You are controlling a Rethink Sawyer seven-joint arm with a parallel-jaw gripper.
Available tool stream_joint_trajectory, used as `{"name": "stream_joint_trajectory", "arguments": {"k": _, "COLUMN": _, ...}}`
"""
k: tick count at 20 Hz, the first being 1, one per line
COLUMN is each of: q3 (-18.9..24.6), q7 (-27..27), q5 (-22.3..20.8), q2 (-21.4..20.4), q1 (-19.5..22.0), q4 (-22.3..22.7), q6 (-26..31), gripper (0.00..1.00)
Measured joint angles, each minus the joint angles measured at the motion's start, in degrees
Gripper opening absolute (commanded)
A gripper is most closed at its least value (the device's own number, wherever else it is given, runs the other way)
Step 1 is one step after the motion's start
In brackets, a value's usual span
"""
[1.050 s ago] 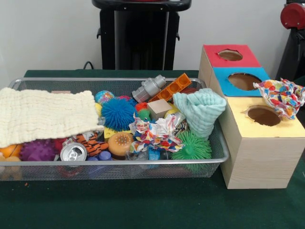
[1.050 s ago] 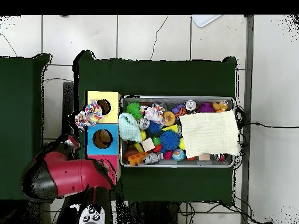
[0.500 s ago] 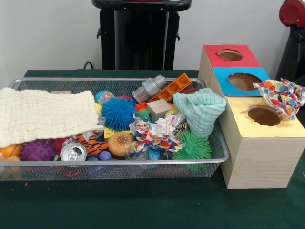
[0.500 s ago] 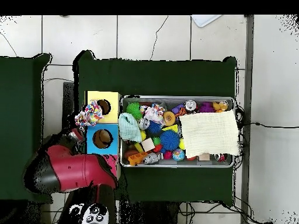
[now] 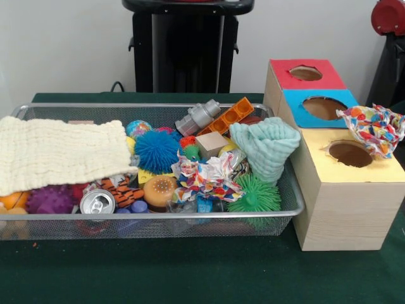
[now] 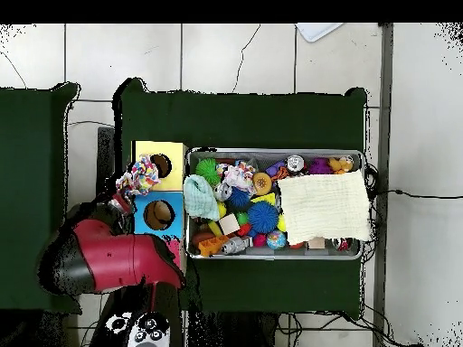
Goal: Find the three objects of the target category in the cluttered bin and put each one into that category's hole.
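A wire mesh bin (image 5: 158,216) holds a heap of toys and cloths. A wooden box (image 5: 345,202) to its right has a red hole (image 5: 305,73), a blue hole (image 5: 324,107) and a yellow hole (image 5: 350,154). A multicoloured cloth (image 5: 374,128) lies on the yellow top beside its hole, also visible from overhead as the cloth (image 6: 137,176). The red arm (image 6: 113,262) hovers over the box's red end. The gripper's end seems to lie near the blue section, its state unreadable. Only a red arm part (image 5: 387,17) shows in the front view.
In the bin lie a cream cloth (image 5: 60,152), a mint cloth (image 5: 266,149), a crumpled multicoloured cloth (image 5: 205,177), a blue spiky ball (image 5: 156,151), a green spiky ball (image 5: 255,195), a can (image 5: 97,202) and an orange brick (image 5: 229,116).
The red arm has shifted slightly beside the box in the overhead view. The bin's contents and the cloth on the box have not moved.
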State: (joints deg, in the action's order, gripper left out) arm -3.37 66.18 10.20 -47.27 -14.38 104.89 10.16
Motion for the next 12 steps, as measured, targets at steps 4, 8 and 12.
{"name": "stream_joint_trajectory", "arguments": {"k": 4, "q3": -0.5, "q7": 0.0, "q5": 0.0, "q2": 1.1, "q1": 0.0, "q4": -0.9, "q6": 0.0, "gripper": 1.00}}
{"name": "stream_joint_trajectory", "arguments": {"k": 8, "q3": -0.8, "q7": 0.0, "q5": 0.0, "q2": 2.0, "q1": 0.2, "q4": -1.0, "q6": 0.0, "gripper": 1.00}}
{"name": "stream_joint_trajectory", "arguments": {"k": 12, "q3": -0.8, "q7": 0.0, "q5": -1.0, "q2": 2.9, "q1": 0.7, "q4": -1.1, "q6": 0.0, "gripper": 1.00}}
